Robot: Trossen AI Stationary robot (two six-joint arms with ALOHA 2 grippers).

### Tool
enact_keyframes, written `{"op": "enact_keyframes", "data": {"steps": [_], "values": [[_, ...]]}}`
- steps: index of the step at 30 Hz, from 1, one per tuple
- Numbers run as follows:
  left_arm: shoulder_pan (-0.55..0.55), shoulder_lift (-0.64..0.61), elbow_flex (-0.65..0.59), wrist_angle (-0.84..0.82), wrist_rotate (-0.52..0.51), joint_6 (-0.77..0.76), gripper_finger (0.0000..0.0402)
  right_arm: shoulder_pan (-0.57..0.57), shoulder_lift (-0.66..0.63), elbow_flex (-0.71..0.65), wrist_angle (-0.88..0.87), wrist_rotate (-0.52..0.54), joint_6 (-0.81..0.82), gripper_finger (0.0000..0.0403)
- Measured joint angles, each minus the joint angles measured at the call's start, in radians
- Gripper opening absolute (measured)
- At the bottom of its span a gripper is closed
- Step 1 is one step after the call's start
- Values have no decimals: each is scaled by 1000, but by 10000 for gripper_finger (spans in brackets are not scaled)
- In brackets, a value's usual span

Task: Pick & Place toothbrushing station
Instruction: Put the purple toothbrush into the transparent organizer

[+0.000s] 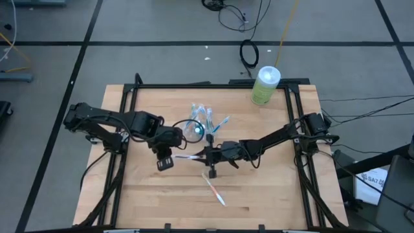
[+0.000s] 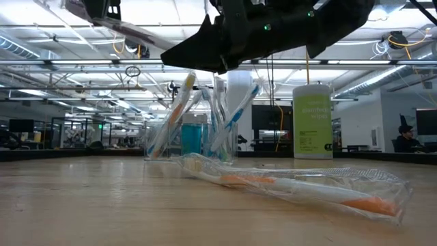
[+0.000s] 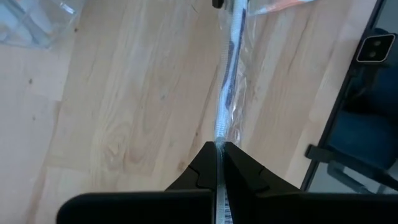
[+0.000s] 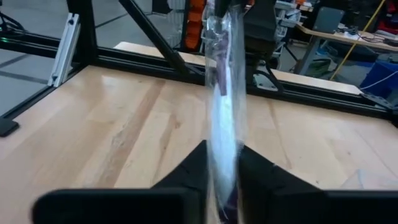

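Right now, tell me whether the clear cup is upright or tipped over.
Upright. The clear cup stands on the table with toothbrushes leaning up out of its mouth.

At your one o'clock a pale-green canister (image 1: pixel 265 85) with a white lid stands upright near the wooden bench's (image 1: pixel 259 194) far edge.

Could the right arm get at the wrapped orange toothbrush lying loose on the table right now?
Probably not yet: the right gripper and the left gripper both clamp one wrapped toothbrush. The wrapped orange toothbrush lies unobstructed nearby.
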Motion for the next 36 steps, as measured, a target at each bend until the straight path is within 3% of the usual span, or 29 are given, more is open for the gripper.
{"op": "enact_keyframes", "data": {"steps": [4, 13, 16, 25, 31, 36], "values": [[1, 0, 0, 0, -1, 1, 8, 2, 0, 0, 0, -2, -3, 14], [3, 0, 0, 55, -61, 27, 11, 2, 0, -1, 0, -1, 8, 22], [3, 0, 0, 72, -77, 45, 31, 2, 0, -1, -3, 1, 8, 5], [3, 0, 0, 59, -97, 58, 116, 2, 0, -1, -4, 4, 6, 3], [11, 0, 0, 56, -175, 78, 126, -13, 0, -1, -37, 5, 34, 3], [32, 0, 0, 51, -176, 83, 126, -25, 0, -1, -41, 6, 38, 2]]}}
